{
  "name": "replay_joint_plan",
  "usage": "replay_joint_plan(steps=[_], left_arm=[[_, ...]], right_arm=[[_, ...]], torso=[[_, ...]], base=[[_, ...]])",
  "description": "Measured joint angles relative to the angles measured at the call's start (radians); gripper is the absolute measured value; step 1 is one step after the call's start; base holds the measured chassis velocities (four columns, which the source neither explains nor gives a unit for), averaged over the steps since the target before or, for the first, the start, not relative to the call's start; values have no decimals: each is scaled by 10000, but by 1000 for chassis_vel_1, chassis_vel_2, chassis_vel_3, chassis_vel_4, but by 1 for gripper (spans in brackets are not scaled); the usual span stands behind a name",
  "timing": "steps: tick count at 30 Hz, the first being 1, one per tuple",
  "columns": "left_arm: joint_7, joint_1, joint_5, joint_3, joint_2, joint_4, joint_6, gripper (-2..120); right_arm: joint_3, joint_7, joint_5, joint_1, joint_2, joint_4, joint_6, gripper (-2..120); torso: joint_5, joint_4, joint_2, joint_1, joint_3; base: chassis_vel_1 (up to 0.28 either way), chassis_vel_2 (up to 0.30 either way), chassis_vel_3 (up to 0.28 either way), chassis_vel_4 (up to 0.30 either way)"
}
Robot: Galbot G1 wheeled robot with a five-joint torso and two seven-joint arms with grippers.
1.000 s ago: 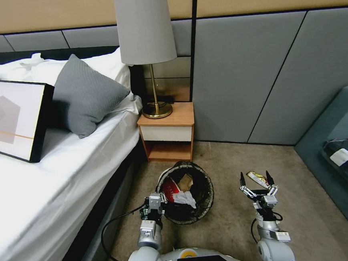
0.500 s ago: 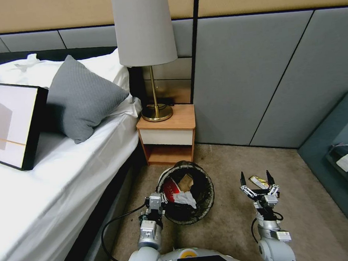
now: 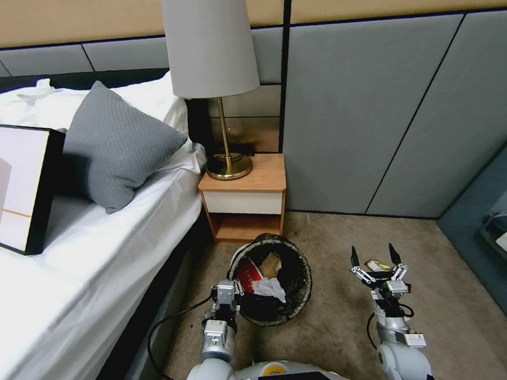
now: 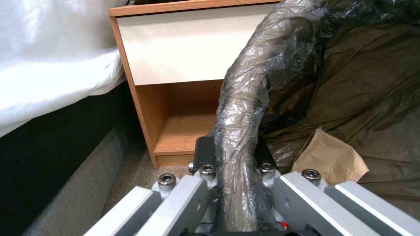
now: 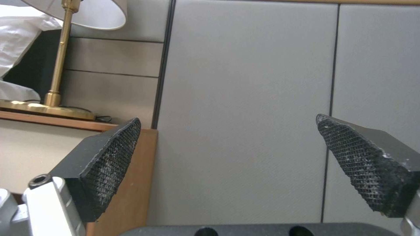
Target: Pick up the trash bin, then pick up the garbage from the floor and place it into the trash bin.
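Crinkled dark liner wraps the trash bin (image 3: pixel 271 287) on the carpet before the nightstand (image 3: pixel 245 201); the left gripper (image 3: pixel 225 294) is clamped on its near-left rim. Inside lie a red wrapper (image 3: pixel 248 274), a tan paper piece (image 3: pixel 269 265) and a white tissue wad (image 3: pixel 268 289). To the right, the right gripper (image 3: pixel 374 259) hangs spread wide, a yellow snack wrapper (image 3: pixel 379 265) showing between its fingertips.

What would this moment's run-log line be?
left pincer: shut on trash bin rim | right pincer: open, above yellow wrapper on carpet | bin holds red wrapper, tissue, tan paper
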Motion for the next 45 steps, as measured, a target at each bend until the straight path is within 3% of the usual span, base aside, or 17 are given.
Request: replay_joint_plan(steps=[8,17,24,39,45], left_arm=[[14,8,24,5,-6,14,0,0],[42,104,122,-11,27,13,-42,0],[126,128,167,-9,43,-4,-56,0],[143,115,190,5,44,84,-56,0],[137,120,201,-8,36,92,-56,0]], right_arm=[[356,144,-224,392,-271,-48,-238,100],[1142,903,-973,1459,-1000,-740,-2019,100],[1552,192,-1332,2436,-1734,-2452,-3401,100],[1482,-1008,-2498,4439,-3497,-5910,-4236,100],[1301,-1554,-2460,4949,-3929,-7069,-5025,100]], torso=[[0,-1,0,0,0],[2,0,0,0,0],[3,1,0,0,0],[-1,0,-1,0,0],[0,-1,-1,0,0]], base=[[0,0,0,0],[0,0,0,0],[0,0,0,0],[0,0,0,0],[0,0,0,0]])
